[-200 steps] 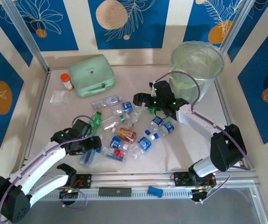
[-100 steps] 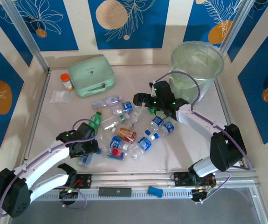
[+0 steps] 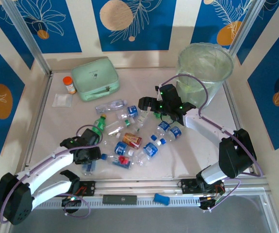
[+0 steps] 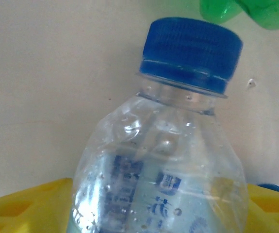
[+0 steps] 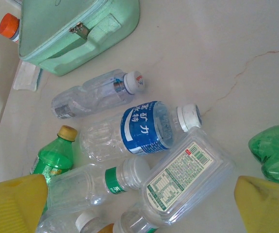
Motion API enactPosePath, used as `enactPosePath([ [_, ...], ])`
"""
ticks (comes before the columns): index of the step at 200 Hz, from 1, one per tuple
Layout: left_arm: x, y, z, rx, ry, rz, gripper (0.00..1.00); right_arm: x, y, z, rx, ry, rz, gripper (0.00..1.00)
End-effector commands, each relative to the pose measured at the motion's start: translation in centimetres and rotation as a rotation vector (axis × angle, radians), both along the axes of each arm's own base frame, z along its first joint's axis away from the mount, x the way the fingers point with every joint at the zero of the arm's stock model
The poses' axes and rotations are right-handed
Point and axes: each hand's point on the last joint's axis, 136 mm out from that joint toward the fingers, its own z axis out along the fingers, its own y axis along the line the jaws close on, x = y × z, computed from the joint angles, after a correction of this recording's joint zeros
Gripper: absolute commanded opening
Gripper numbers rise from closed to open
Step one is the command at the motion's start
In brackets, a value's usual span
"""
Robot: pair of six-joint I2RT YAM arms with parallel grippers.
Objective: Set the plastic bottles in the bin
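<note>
Left end effector straddling blue-capped bottle (clamped or not: cannot tell), cap pointing toward green bottle.

Several plastic bottles lie clustered near a mint-green case.

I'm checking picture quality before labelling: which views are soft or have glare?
Left wrist: blue-capped bottle very close, slightly soft, highlights on its plastic. Right wrist: blue-labelled bottle crisp, yellow fingertips blurred. Top external: even light, table without glare.
</note>
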Motion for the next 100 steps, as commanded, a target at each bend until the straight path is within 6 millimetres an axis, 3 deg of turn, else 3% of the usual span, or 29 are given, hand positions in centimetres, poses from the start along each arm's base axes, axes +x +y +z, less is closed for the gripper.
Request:
enactPosePath([
  [1, 0.1, 0.4, 0.1, 0.027, -0.019, -0.013, 0.66, 0.0, 0.4, 0.5, 0.006, -0.002, -0.003, 0.99],
  [60, 0.8, 1.1, 1.3, 0.062, -0.073, -0.011, 0.51, -0.1, 0.6, 0.7, 0.010, -0.003, 0.004, 0.99],
  [100, 2.3, 1.4, 4.0, 0.080, -0.169, -0.006, 0.48, -0.2, 1.2, 1.3, 0.019, -0.030, 0.043, 0.99],
])
